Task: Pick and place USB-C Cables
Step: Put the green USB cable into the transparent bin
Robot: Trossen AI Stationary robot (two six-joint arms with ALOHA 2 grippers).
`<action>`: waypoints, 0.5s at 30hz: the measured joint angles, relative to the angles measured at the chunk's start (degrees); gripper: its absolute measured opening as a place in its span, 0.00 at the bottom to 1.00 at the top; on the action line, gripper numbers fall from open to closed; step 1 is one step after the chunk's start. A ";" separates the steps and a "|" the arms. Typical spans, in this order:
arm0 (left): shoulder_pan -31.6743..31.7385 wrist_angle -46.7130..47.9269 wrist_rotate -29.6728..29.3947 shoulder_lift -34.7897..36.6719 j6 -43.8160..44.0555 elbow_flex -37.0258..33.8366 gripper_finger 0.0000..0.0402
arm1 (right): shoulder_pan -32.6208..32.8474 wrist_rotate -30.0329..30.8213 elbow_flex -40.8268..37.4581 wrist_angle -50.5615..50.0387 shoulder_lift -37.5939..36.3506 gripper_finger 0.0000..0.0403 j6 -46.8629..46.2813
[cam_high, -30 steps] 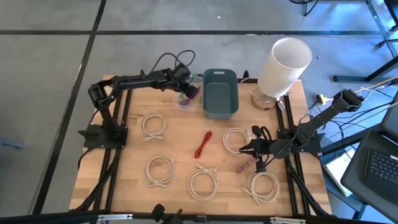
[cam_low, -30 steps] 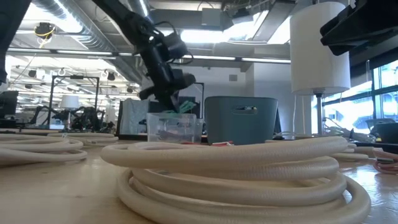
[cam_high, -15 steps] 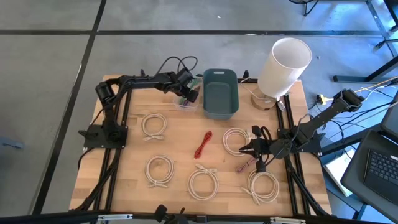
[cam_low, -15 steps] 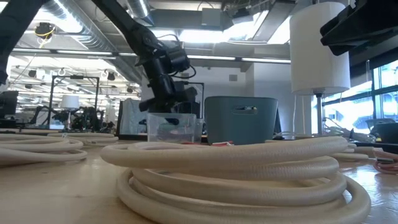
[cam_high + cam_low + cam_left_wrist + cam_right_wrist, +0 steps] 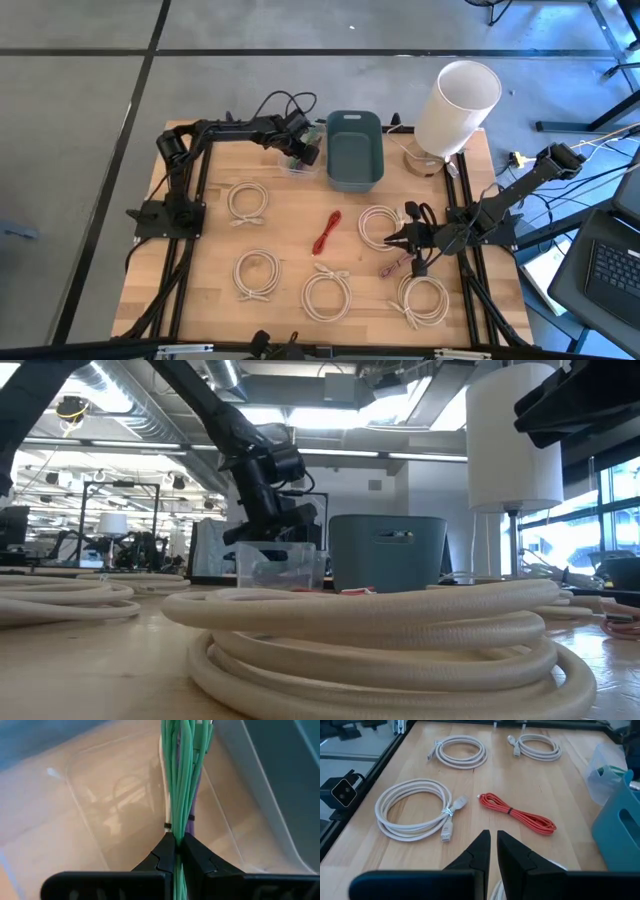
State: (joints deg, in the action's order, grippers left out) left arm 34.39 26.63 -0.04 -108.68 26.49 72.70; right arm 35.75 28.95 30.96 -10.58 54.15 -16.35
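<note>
The wooden worktop (image 5: pixel 290 240) carries most of the scene. Beyond the right tool stand a white lamp (image 5: pixel 455 105) and a teal bin (image 5: pixel 354 150). Just beside the bin sits a small clear plastic box (image 5: pixel 280 565), with the left tool (image 5: pixel 303 152) right above it.

The step in hand looks like the placing of a green cable bundle (image 5: pixel 182 775) into that clear box. The left tool is pinched tight on the green strands, which run straight out from between its fingers (image 5: pixel 200 857) over the open box; a purple bundle (image 5: pixel 194 815) lies behind them, and I cannot tell whether it is gripped too or already in the box. The next move would call for lowering a little and letting go so the bundle drops inside the walls, not over the rim toward the bin.

The left arm reaches long and nearly level across the far edge of the worktop, wrist bent down over the box. The right arm waits low at the opposite side, its tool (image 5: pixel 408 238) closed on nothing, hovering by a cream-white coil (image 5: pixel 378 226).

Still to be moved: five more cream-white coils (image 5: pixel 248 200) spread between and in front of the two tools, a red bundle (image 5: pixel 516 816) just ahead of the right tool, and a small pinkish-brown bundle (image 5: pixel 390 268) close beside it.
</note>
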 joint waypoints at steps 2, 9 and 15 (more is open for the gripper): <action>0.17 5.91 -0.87 -0.05 -1.37 2.82 0.02 | 0.00 0.02 0.00 0.70 0.00 0.09 0.55; 0.24 15.09 -3.79 0.04 -3.61 15.17 0.02 | -0.11 1.53 0.00 1.14 0.00 0.09 1.97; 0.23 19.15 -2.59 -0.86 -2.49 18.69 0.02 | -0.11 1.53 0.00 1.15 0.00 0.09 1.96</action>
State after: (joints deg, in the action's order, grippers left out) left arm 34.62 45.78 -2.63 -109.54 24.00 91.39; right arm 35.64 30.48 30.96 -9.44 54.15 -14.39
